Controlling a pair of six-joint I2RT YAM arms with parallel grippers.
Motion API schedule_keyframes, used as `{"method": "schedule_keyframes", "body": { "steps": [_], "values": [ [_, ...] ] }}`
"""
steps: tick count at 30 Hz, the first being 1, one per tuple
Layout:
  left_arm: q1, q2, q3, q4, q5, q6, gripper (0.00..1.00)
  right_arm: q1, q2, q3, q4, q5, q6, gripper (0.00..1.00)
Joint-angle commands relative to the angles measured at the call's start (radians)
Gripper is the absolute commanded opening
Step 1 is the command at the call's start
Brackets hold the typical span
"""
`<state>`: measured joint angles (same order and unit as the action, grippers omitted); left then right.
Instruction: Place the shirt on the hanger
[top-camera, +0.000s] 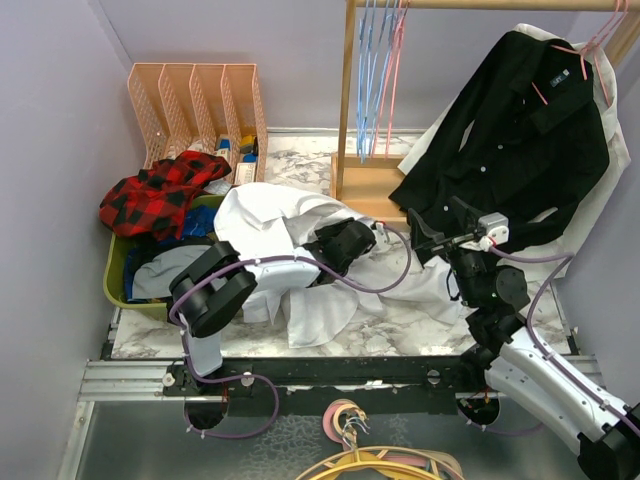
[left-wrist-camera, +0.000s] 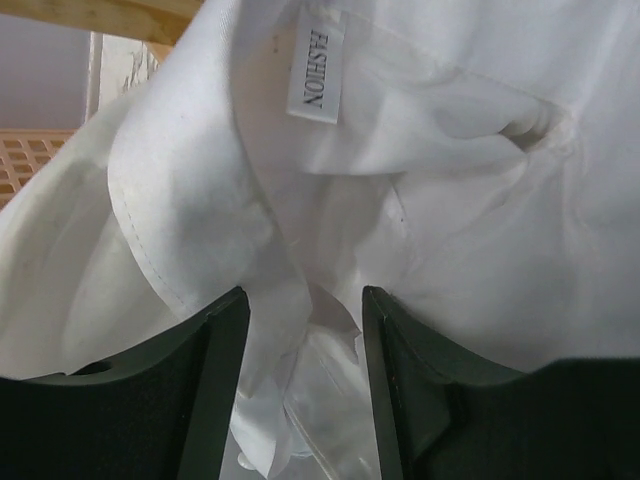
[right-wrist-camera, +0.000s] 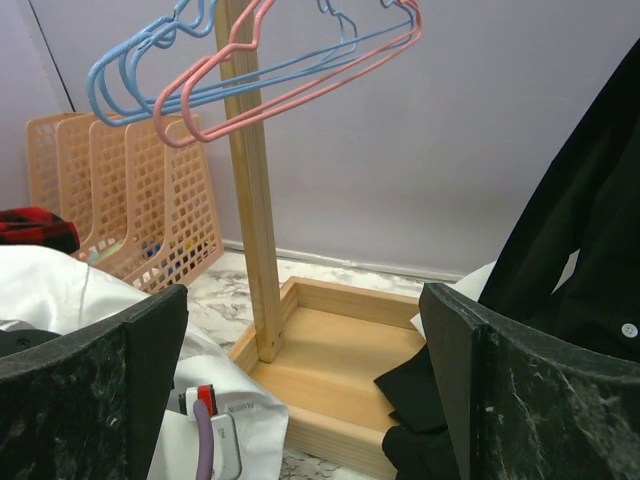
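Observation:
The white shirt (top-camera: 268, 212) lies crumpled on the marble table, left of the wooden rack base. In the left wrist view its collar with a "FASHION" label (left-wrist-camera: 315, 82) fills the frame. My left gripper (top-camera: 366, 238) is low over the middle of the shirt; its jaws (left-wrist-camera: 305, 300) stand open with loose folds of white fabric between them. Pink hangers (top-camera: 394, 88) hang empty on the rail beside light-blue ones, and also show in the right wrist view (right-wrist-camera: 300, 92). My right gripper (top-camera: 440, 218) is open and empty (right-wrist-camera: 303, 300), raised in front of the rack base.
The wooden rack base (top-camera: 368, 188) and post (right-wrist-camera: 252, 190) stand at mid-back. A black shirt (top-camera: 515, 135) hangs on the right on another pink hanger. A plaid shirt (top-camera: 155, 192) lies over a green bin (top-camera: 115, 272) at left. A peach file rack (top-camera: 195, 105) is at back left.

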<state>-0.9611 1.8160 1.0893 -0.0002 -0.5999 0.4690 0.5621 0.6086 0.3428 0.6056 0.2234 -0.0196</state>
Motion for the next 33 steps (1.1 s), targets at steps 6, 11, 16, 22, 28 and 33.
{"method": "schedule_keyframes", "body": {
  "steps": [6,11,16,22,28,33],
  "values": [
    [0.061,0.016,-0.055,0.037,-0.058,0.025,0.52,0.004,-0.011,0.022,0.005,-0.005,0.021,1.0],
    [0.084,0.012,-0.055,0.039,-0.043,0.024,0.5,0.004,-0.006,0.026,0.012,-0.021,0.029,1.0],
    [0.108,0.007,-0.026,-0.001,-0.004,0.006,0.07,0.005,-0.006,0.036,0.013,-0.05,0.041,1.0],
    [0.186,-0.112,0.047,-0.178,0.277,-0.058,0.0,0.005,-0.02,0.038,-0.018,-0.123,0.041,0.99],
    [0.368,-0.201,0.141,-0.364,0.661,-0.107,0.0,0.004,-0.004,0.013,0.003,-0.125,0.065,0.98],
    [0.475,-0.175,0.201,-0.495,0.912,-0.111,0.0,0.004,0.023,0.01,0.024,-0.135,0.067,0.98]
  ]
}}
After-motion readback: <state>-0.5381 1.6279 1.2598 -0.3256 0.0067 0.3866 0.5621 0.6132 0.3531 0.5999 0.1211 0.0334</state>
